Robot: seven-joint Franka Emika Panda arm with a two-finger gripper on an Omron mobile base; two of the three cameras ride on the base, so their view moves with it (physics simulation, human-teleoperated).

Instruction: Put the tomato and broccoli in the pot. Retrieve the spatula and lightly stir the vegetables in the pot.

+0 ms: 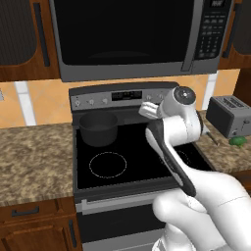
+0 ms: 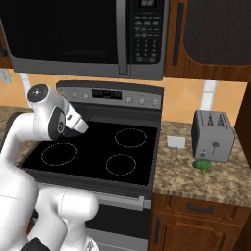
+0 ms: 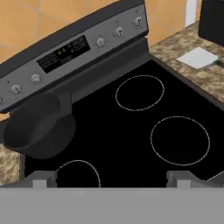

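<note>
Your first target, the broccoli (image 2: 202, 165), sits on the granite counter (image 2: 196, 181) to the right of the stove, just in front of the toaster (image 2: 212, 135), well off to the right of the gripper (image 3: 111, 177) and nearer the counter's front edge. The pot (image 3: 37, 131) lies the other way: from the hand view it is ahead and to the left of the fingertips, on the rear left burner of the stovetop (image 3: 131, 131), empty as far as you can see. The gripper hangs above the cooktop with its jaws spread wide and nothing between them. I cannot pick out the tomato from here. The white spatula (image 2: 176, 143) lies on the counter between the stove and the toaster. Your next move likely turns on swinging right toward the broccoli, away from the pot.
</note>
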